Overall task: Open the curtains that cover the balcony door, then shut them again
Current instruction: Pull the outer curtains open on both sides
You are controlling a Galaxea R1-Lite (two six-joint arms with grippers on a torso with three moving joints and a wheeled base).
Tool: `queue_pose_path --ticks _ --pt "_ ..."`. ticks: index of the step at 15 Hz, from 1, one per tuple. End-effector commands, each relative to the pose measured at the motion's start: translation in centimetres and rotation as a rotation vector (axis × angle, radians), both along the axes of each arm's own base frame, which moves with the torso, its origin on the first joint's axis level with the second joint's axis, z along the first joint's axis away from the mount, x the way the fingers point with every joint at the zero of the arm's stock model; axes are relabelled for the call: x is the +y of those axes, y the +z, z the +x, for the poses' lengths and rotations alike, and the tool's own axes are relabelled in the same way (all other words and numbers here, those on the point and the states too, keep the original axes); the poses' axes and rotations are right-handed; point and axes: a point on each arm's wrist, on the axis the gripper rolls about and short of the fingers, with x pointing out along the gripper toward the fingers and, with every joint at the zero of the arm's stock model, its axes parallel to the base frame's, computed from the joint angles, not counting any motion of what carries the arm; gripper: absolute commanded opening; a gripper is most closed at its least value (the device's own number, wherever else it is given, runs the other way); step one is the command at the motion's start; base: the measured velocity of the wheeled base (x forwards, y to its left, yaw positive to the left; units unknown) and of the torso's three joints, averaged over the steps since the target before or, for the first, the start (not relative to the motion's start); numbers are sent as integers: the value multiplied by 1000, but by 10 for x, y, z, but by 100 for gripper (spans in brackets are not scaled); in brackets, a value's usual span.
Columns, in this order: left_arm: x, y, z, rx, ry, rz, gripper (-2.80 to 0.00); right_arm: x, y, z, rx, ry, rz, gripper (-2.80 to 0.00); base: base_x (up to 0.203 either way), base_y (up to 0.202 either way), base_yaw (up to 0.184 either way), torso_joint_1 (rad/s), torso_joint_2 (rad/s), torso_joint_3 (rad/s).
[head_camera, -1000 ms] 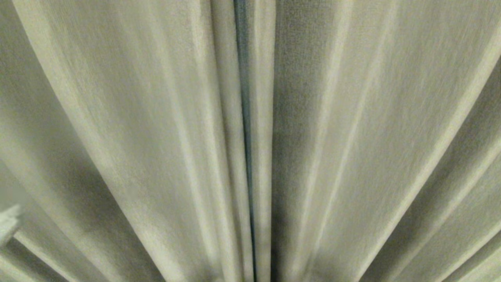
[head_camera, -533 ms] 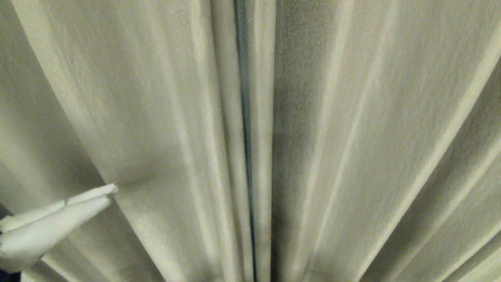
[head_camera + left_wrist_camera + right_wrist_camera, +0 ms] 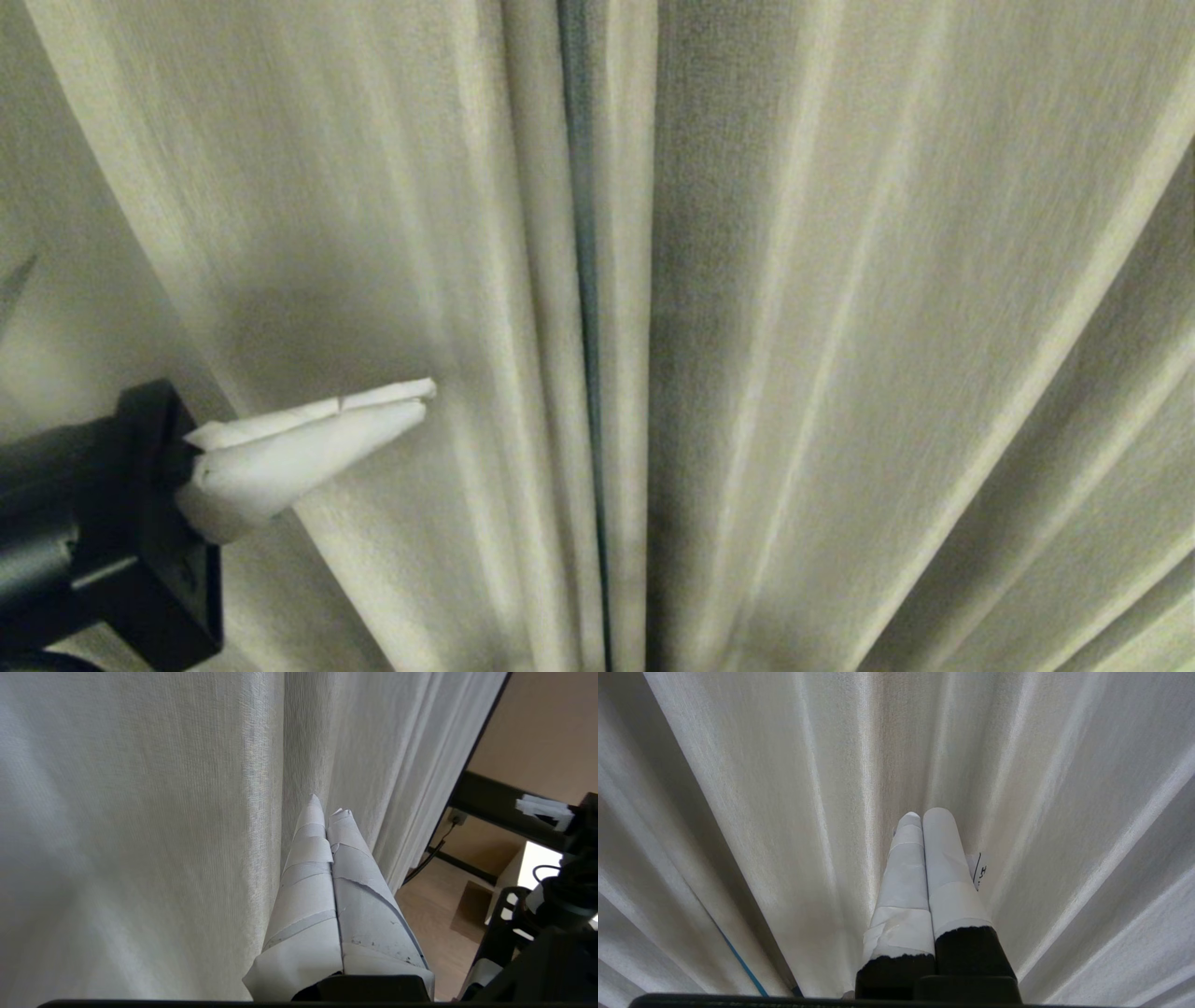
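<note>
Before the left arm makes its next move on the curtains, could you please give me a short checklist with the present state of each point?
1. Curtains drawn together, only a thin dark slit between the two panels: ok, opening not yet begun.
2. Left gripper at the left panel, short of the slit: ok.
3. Left gripper shut, no fabric between its taped fingers: ok for pushing the panel aside; not ok if a pinch is planned.
4. Left fingertips touching the cloth: cannot tell.
5. Right gripper shut, pointing at the pleats, holding nothing: ok.
6. Balcony door behind the cloth: cannot tell, hidden.
</note>
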Motion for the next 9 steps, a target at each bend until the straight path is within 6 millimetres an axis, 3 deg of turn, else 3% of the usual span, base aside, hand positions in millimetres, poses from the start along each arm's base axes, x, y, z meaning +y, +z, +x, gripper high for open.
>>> queue_pose_path --ticks 1,2,9 --pt "-10 -3 1 20 3 16 -280 0 0 0 1 0 -1 -280 0 0 0 0 0 0" --pt "-11 -2 1 18 10 13 0 0 0 0 1 0 -1 -280 0 0 0 0 0 0" --pt "-10 3 5 7 140 11 0 0 0 0 1 1 -1 -280 0 0 0 0 0 0"
